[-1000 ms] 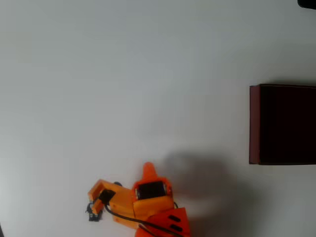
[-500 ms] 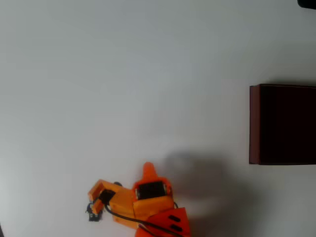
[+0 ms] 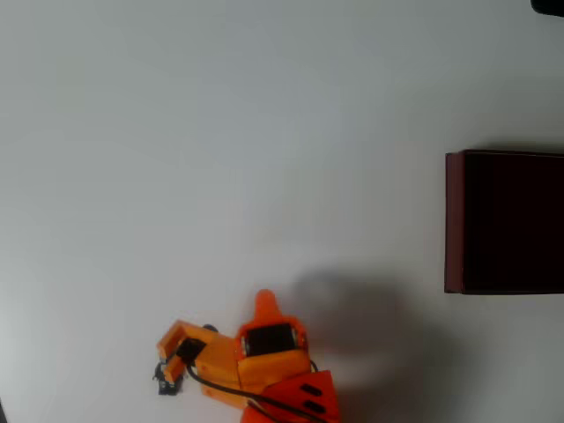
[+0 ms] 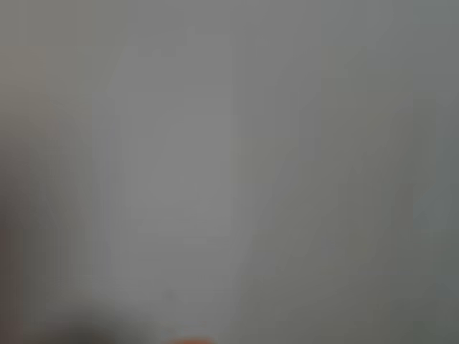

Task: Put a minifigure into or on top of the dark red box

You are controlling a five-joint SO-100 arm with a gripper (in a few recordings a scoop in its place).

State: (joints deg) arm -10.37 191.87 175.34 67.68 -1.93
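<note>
Looking down from the overhead view, the orange arm sits low at the near edge of the white desk [image 3: 220,159], toward the left. Its jaws [image 3: 167,361] point to the back and reach down to the desk. The minifigure [image 3: 165,382] is a tiny dark speck at the left, on the near side of the jaws. It is too small to say if it touches them or if it is between them. I cannot tell if the jaws are spread or closed, or if they hold the toy. I also cannot tell which way the toy's long side lies.

The dark red box [image 3: 455,220] is far off to the right, at the right edge of the picture, well apart from the jaws. It has thin red walls and a very dark inside, and it lies a bit farther back on the desk than the arm.

So the big thing is this: the toy is at the left, and the box is at the right. I think the arm first needs a sure hold on the toy. Then it must swing a long way right and a little back.

The wrist view is a grey blur with a bit of orange at the bottom.
</note>
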